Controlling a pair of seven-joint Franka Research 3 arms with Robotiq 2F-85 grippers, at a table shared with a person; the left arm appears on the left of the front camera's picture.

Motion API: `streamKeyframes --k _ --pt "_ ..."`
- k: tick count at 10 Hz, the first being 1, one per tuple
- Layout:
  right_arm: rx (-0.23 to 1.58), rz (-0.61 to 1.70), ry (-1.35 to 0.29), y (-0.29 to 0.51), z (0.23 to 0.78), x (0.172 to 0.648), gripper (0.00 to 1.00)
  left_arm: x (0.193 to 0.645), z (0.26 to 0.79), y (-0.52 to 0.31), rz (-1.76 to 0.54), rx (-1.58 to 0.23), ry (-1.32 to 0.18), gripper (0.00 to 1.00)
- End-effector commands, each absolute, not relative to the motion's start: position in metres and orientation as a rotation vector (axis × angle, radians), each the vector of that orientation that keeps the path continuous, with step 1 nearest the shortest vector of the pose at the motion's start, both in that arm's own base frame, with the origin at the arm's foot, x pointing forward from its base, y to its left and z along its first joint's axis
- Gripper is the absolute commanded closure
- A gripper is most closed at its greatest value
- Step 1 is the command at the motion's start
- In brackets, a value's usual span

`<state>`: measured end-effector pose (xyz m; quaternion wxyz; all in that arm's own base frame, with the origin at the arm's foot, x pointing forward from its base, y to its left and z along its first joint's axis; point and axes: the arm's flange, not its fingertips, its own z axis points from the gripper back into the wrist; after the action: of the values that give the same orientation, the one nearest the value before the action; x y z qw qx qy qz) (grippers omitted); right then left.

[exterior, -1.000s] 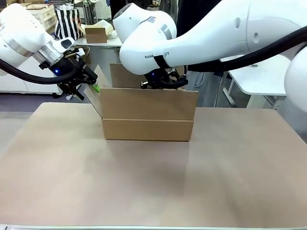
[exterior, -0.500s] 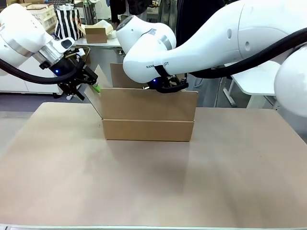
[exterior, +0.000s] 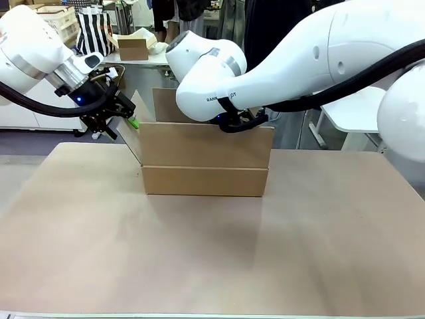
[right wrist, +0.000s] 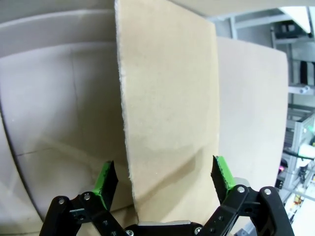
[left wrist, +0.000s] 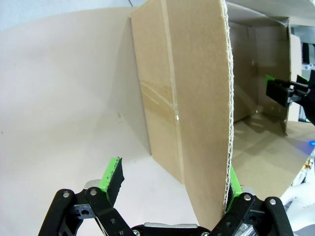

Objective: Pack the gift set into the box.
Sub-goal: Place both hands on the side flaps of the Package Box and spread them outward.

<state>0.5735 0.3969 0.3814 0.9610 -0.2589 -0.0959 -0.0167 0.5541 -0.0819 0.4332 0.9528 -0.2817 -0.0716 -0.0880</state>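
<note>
The box [exterior: 204,169] stands at the middle of the table with its flaps raised. My left gripper [exterior: 126,118] is at the box's left flap. In the left wrist view that flap [left wrist: 197,98] runs between the fingers of the left gripper [left wrist: 172,183], which is open, and its corrugated edge lies by the right-hand fingertip [left wrist: 234,183]. My right gripper [exterior: 240,123] hangs just behind the near flap. In the right wrist view the right gripper [right wrist: 164,178] is open and straddles a flap [right wrist: 167,98]. The gift set is out of view.
The brown tabletop [exterior: 199,252] is bare in front of the box. Behind it, a smaller carton [exterior: 133,48] sits on a far table beside a striped bag [exterior: 93,30]. A white table [exterior: 358,106] stands at the back right.
My right arm has shifted a little to the right along the box's near flap and sunk slightly. The left arm and the box have stayed put.
</note>
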Motion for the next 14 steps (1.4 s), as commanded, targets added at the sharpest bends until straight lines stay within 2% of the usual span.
streamKeyframes --k 1,8,14 --pt "-0.553 -0.058 -0.227 0.388 0.378 0.571 0.00 0.552 0.436 -0.082 -0.168 -0.559 -0.143 0.00" --pt "-0.611 -0.077 -0.231 0.333 0.408 0.551 0.00 0.552 0.436 -0.082 -0.168 -0.559 -0.143 0.00" --pt "-0.461 -0.065 -0.250 0.284 0.439 0.530 0.00 0.552 0.436 -0.082 -0.168 -0.559 -0.143 0.00"
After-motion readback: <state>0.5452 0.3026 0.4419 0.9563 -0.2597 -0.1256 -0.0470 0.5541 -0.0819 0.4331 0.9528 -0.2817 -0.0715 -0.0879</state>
